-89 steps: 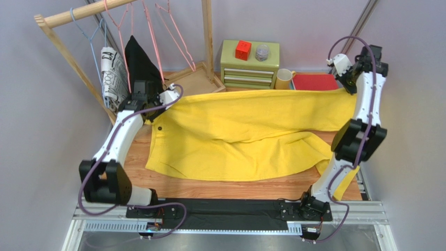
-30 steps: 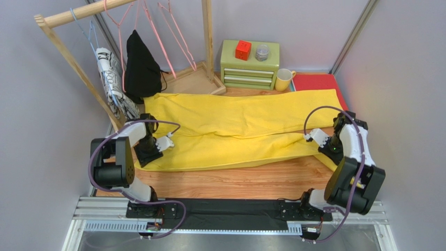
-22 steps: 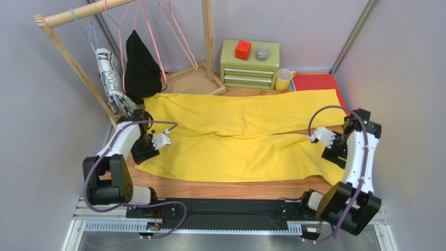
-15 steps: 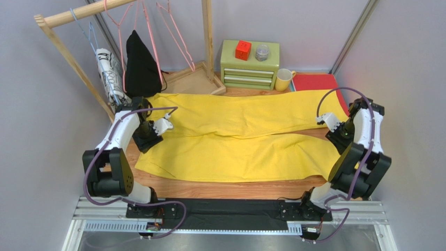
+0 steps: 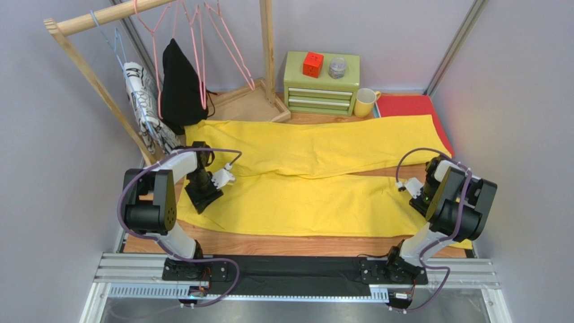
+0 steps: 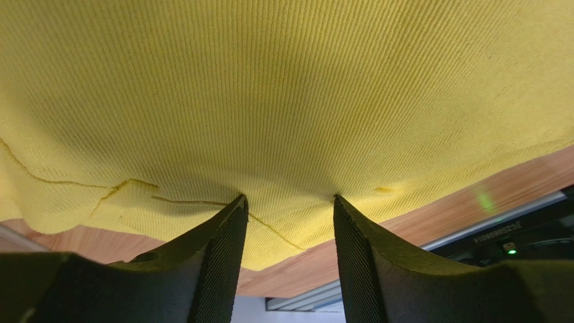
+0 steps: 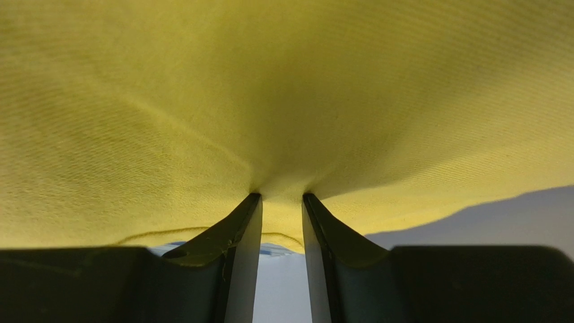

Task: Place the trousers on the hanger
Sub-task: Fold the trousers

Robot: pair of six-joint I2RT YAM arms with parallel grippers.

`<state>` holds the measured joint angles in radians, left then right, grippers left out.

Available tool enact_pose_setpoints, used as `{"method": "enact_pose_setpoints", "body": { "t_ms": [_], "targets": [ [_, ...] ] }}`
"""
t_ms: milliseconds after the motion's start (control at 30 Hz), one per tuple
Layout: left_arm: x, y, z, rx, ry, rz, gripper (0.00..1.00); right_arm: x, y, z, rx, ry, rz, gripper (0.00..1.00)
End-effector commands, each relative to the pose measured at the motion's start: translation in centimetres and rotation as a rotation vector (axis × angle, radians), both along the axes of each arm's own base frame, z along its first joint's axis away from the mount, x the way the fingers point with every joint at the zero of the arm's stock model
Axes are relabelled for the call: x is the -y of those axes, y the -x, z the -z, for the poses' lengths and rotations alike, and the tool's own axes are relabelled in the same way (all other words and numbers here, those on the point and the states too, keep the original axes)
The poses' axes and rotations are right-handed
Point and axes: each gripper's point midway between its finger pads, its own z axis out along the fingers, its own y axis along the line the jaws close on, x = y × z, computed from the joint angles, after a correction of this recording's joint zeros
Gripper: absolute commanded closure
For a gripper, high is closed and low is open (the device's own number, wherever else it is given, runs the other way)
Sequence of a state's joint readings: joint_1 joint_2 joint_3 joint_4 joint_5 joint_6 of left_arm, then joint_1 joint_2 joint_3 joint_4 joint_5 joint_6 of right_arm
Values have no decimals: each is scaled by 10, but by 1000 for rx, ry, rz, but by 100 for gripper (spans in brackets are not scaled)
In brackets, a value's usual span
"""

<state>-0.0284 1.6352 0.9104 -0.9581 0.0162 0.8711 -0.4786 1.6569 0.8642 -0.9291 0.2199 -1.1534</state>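
Observation:
The yellow trousers (image 5: 310, 182) lie lengthwise across the wooden table, legs side by side with a gap between them, the leg ends draping off the right edge. My left gripper (image 5: 202, 195) stands on the waist end. In the left wrist view its jaws are apart, fingertips (image 6: 237, 202) pressing into the cloth (image 6: 283, 101) near its edge. My right gripper (image 5: 416, 195) is at the leg end. In the right wrist view its jaws are slightly apart, pressing on the cloth (image 7: 281, 195). Pink wire hangers (image 5: 202, 47) hang on the wooden rack at the back left.
A black garment (image 5: 180, 84), a black-and-white patterned garment (image 5: 145, 101) and a light blue hanger (image 5: 118, 47) also hang on the rack (image 5: 101, 17). A green drawer box (image 5: 322, 84), yellow mug (image 5: 364, 102), red mat (image 5: 404, 104) and wooden tray (image 5: 246, 104) stand at the back.
Both arms carried the trousers from spread and lifted down onto the table. In the last half second both grippers moved nearer and inward, and the near edge of the cloth shifted with them.

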Motion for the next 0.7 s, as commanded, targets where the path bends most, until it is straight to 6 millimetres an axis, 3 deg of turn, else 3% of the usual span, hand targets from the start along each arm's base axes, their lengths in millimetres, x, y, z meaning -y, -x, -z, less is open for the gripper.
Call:
{"method": "enact_pose_setpoints", "body": {
  "t_ms": [0,100,167,300,333,400,433,467,533,567,600,633,667],
  "targets": [
    [-30,18,25,-28,-143,99,43,61,-60,24,170,236,-96,67],
    [-44,31,30,-44,-190,174,45,69,-79,18,207,252,-102,67],
    [-50,34,27,-32,-206,186,45,65,-87,0,224,214,-92,65],
    [-68,53,19,-52,-235,231,45,31,-85,-35,264,47,-96,57],
    [-71,57,18,-52,-242,247,45,17,-71,-48,230,-15,-102,55],
    [-78,64,15,-57,-270,307,45,4,-79,-67,288,-82,-91,52],
    [-80,65,14,-55,-278,321,45,-7,-73,-73,276,-136,-82,51],
    [-81,67,12,-59,-278,332,45,-6,-84,-85,315,-142,-72,51],
    [-77,66,7,-70,-248,350,45,-19,-93,-86,326,-210,-7,51],
    [-75,64,2,-69,-233,344,44,-20,-108,-96,366,-218,9,51],
    [-67,48,-8,-25,-187,324,44,-23,-114,-97,376,-227,50,52],
    [-61,55,-17,-64,-143,314,44,-28,-124,-94,376,-240,57,52],
    [-56,33,-35,-3,-121,298,43,-32,-133,-94,391,-249,63,52]
  ]
}}
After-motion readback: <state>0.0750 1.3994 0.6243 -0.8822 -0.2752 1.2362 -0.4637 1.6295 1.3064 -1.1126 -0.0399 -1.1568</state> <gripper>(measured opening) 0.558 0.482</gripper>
